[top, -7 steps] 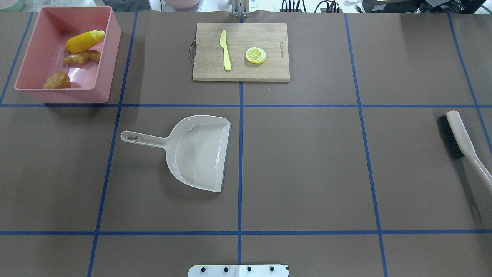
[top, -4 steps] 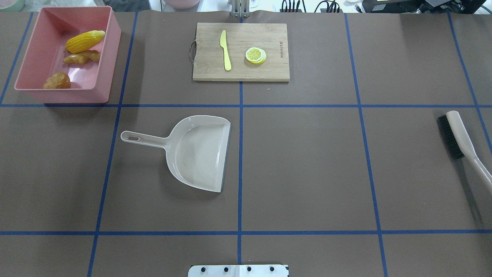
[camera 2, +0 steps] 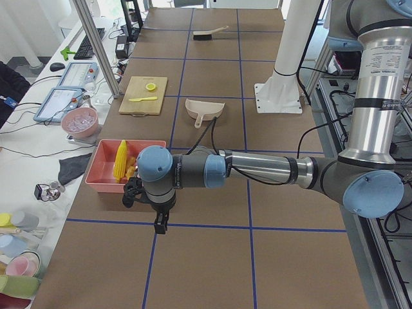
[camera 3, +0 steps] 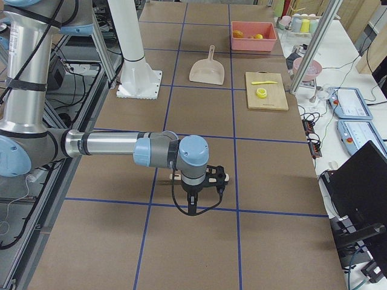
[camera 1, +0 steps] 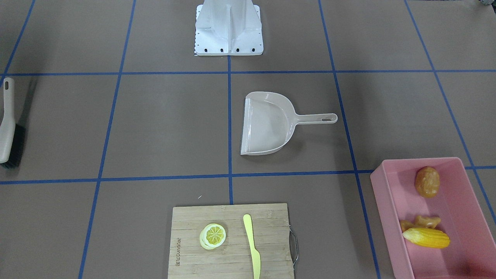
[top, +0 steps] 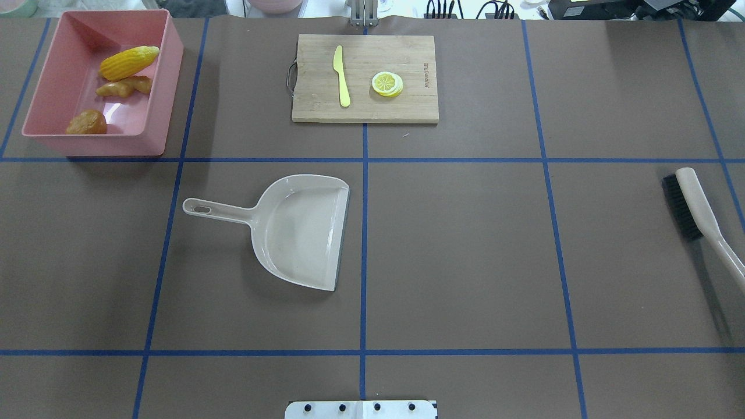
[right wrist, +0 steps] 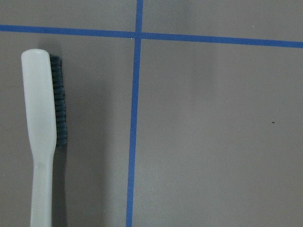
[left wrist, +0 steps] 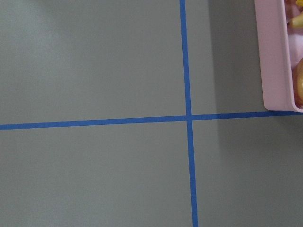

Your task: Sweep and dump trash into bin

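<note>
The trash lies inside the pink bin (top: 152, 141) at the table's far left: a yellow corn cob (top: 128, 62), a tan ginger root (top: 123, 87) and a brown potato (top: 86, 123). The front-facing view shows the same bin (camera 1: 381, 217) with the corn (camera 1: 426, 237), ginger (camera 1: 420, 222) and potato (camera 1: 427, 181). My left gripper (camera 2: 158, 224) hangs over bare table just beside the bin's near end. My right gripper (camera 3: 191, 207) hovers over bare table beside the brush (right wrist: 40, 132). Both grippers appear only in the side views, so I cannot tell whether they are open or shut.
A beige dustpan (top: 302, 230) lies mid-table with nothing in it, handle pointing left. The brush (top: 695, 206) rests at the right edge. A wooden cutting board (top: 407, 105) at the back holds a yellow knife (top: 341, 75) and a lemon slice (top: 387, 83).
</note>
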`<state>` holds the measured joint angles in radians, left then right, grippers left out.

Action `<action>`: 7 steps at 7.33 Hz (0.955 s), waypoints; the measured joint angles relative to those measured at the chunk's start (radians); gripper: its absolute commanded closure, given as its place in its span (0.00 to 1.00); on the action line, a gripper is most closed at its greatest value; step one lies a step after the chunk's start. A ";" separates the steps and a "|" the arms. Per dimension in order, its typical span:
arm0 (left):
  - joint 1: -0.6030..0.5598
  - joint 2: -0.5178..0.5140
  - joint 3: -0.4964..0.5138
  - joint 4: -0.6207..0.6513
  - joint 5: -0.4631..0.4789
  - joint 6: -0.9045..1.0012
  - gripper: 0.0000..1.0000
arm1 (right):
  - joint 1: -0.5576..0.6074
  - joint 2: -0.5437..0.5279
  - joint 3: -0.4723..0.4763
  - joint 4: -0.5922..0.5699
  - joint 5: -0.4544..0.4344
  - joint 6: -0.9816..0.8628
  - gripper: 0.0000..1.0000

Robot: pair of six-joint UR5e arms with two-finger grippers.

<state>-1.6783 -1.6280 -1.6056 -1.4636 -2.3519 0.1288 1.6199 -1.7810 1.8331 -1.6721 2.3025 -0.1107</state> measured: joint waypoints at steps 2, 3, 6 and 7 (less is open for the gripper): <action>0.000 0.008 0.000 0.004 -0.001 0.000 0.01 | 0.000 0.000 0.000 0.000 0.000 0.000 0.00; 0.000 0.009 0.000 0.006 -0.001 0.000 0.01 | 0.000 0.000 0.000 0.000 0.000 -0.001 0.00; 0.000 0.028 0.000 0.008 -0.001 -0.002 0.01 | 0.000 0.000 0.000 0.000 0.000 0.000 0.00; 0.000 0.033 0.001 0.008 -0.001 -0.002 0.01 | 0.000 0.000 0.000 0.000 0.000 0.000 0.00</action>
<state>-1.6782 -1.5954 -1.6051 -1.4553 -2.3531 0.1263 1.6199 -1.7810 1.8331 -1.6720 2.3025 -0.1104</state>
